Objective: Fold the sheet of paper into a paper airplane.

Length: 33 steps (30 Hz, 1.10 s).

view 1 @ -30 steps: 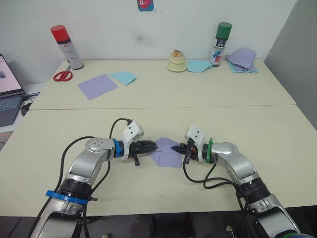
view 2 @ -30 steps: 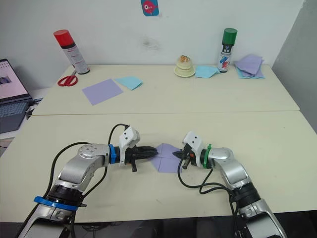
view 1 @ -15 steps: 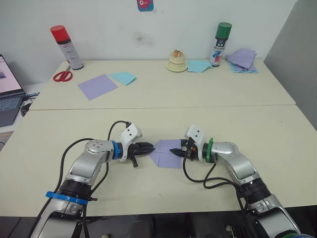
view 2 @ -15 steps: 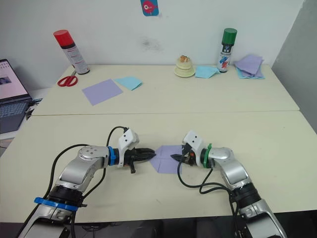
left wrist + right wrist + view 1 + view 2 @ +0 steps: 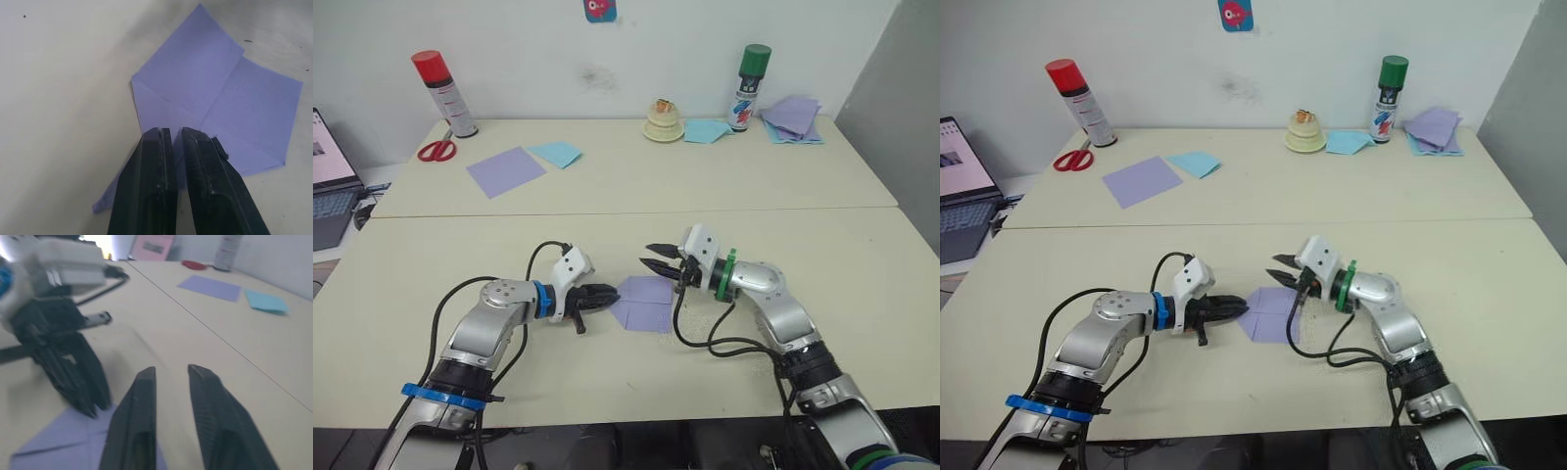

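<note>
The sheet of paper [image 5: 651, 300] lies flat on the near table, lavender, creased, with folded flaps meeting at a point on its left side. My left gripper [image 5: 611, 292] is shut, and its fingertips [image 5: 159, 134] rest low on the sheet's left corner [image 5: 146, 105]. My right gripper [image 5: 652, 258] hovers open above the far right edge of the sheet, pointing left and touching nothing. In the right wrist view its own gap [image 5: 171, 368] shows, with the left gripper [image 5: 90, 406] beyond it on the paper [image 5: 73, 440].
On the far table stand a red-capped spray can [image 5: 443, 93], scissors [image 5: 435, 149], a smooth lavender sheet [image 5: 506, 170], a light blue sheet [image 5: 555, 153], a green-capped can [image 5: 749, 88], a cream object [image 5: 663, 120] and a purple stack [image 5: 793, 117]. A laptop [image 5: 328, 186] sits left.
My right gripper has lifted off the sheet's right side and now hangs above it, fingers apart. The left gripper has stayed at the sheet's left corner.
</note>
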Tool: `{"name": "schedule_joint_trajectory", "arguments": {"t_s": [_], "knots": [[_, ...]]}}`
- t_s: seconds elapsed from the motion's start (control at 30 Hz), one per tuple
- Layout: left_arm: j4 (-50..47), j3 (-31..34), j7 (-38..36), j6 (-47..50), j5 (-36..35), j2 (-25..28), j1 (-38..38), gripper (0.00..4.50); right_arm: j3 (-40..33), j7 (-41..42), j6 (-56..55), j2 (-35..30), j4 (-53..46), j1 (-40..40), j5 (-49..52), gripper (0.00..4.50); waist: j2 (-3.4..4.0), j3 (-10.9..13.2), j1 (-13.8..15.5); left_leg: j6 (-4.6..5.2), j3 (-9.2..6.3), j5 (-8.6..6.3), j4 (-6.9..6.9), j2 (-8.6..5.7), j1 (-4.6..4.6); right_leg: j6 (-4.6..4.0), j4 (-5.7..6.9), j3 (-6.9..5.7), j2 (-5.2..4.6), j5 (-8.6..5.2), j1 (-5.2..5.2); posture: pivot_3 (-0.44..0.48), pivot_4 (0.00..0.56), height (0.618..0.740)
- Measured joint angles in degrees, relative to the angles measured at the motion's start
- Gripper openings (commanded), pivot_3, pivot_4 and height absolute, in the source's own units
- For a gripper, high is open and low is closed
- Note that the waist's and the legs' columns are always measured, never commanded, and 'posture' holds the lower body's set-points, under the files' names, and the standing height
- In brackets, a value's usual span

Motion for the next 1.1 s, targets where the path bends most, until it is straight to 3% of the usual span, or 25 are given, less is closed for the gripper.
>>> {"name": "schedule_joint_trajectory", "arguments": {"t_s": [0.37, 0.77, 0.9, 1.1], "knots": [[1.25, -0.32, -0.14, -0.75, 0.07, -0.03, -0.64, 0.68, 8.21, 2.61, 5.80, -4.29, 2.10, 0.20, -7.50, 0.02, 0.01, -0.01, 0.02, 0.00, -0.01, 0.00, 0.02, -0.02, 0.04, 0.01, 0.03, -0.02, 0.00, 0.00, 0.02, 0.000, 0.150, 0.740], [3.25, -0.69, -1.10, -1.21, 0.15, 0.02, -1.60, 0.68, 2.27, 7.50, 7.94, -16.29, -5.21, 6.37, -4.20, 0.02, 0.00, -0.14, 0.18, 0.01, -0.04, -0.01, 0.02, -0.05, 0.29, 0.20, -0.12, -0.09, -0.07, -0.12, 0.41, 0.000, 0.150, 0.740], [3.71, -0.50, -1.68, -1.30, 0.18, 0.62, -1.87, 0.68, -1.88, 7.34, 8.68, -12.05, -5.63, 7.74, 1.55, 0.02, 0.01, -0.13, 0.10, 0.01, -0.04, 0.00, 0.01, -0.02, 0.27, 0.11, -0.08, -0.06, -0.07, -0.07, 0.36, 0.000, 0.150, 0.740], [4.41, -0.72, -2.39, -1.30, 0.20, 0.47, -2.48, 0.68, -1.30, 6.34, 6.26, -8.04, -7.54, 6.54, 2.64, 0.02, 0.01, -0.12, 0.10, 0.00, -0.06, -0.01, 0.01, -0.04, 0.25, 0.11, -0.10, -0.08, -0.06, -0.07, 0.35, 0.000, 0.150, 0.740]]}}
